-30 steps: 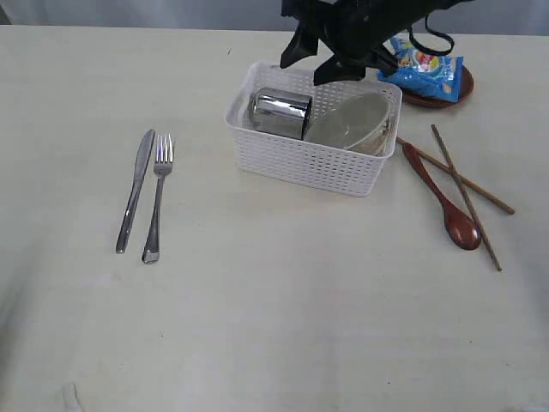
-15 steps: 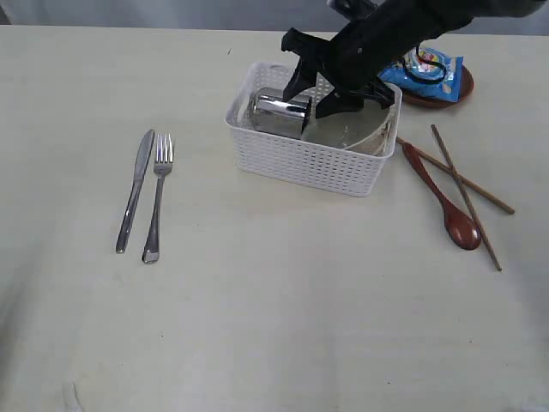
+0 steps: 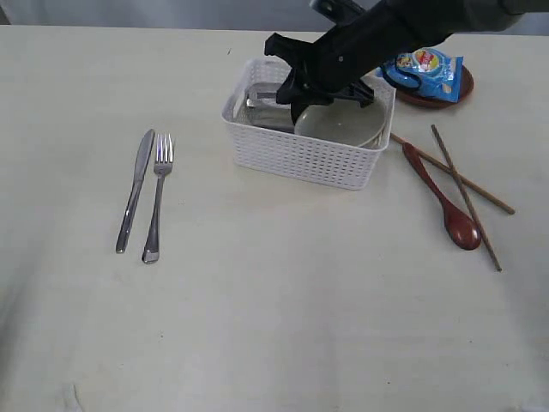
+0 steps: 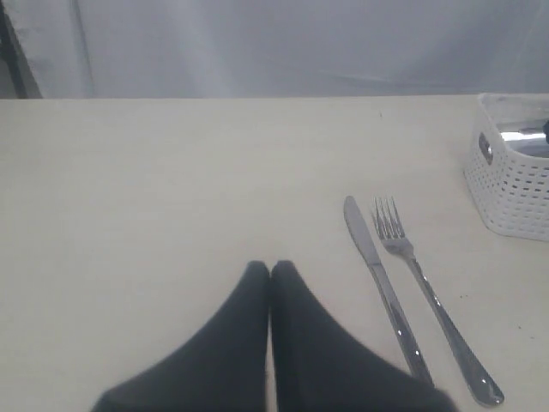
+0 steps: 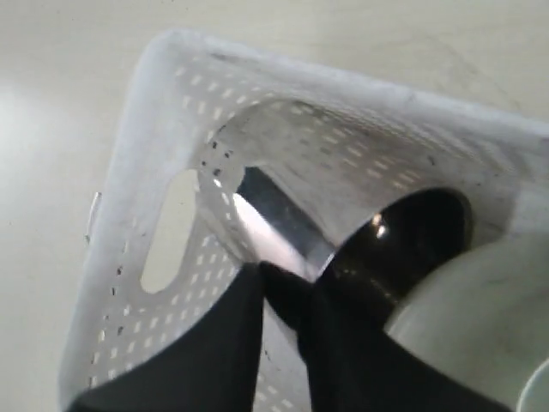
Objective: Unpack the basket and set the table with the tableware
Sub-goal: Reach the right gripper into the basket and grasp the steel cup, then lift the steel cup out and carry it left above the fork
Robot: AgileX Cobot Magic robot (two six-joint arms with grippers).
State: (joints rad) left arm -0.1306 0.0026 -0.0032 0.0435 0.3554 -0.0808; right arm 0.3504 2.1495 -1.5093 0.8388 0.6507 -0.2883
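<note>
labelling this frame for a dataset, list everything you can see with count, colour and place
table: 1, cream, under everything
basket: 1, white, far centre
steel cup: 1, silver, inside basket
bowl: 1, white, inside basket beside cup
knife: 1, steel, left of basket
fork: 1, steel, alongside knife
wooden spoon: 1, reddish-brown, right of basket
chopsticks: 2, light wood, crossed, by spoon
plate: 1, brown, behind chopsticks
chip bag: 1, blue, on plate
left jaws: 1 pair, black, shut, over table near knife
right jaws: 1 pair, black, in basket at cup, grip unclear

cup [image 3: 260, 100] and bowl [image 3: 339, 127] in basket [image 3: 300, 160], fork [image 3: 157, 202] left
</note>
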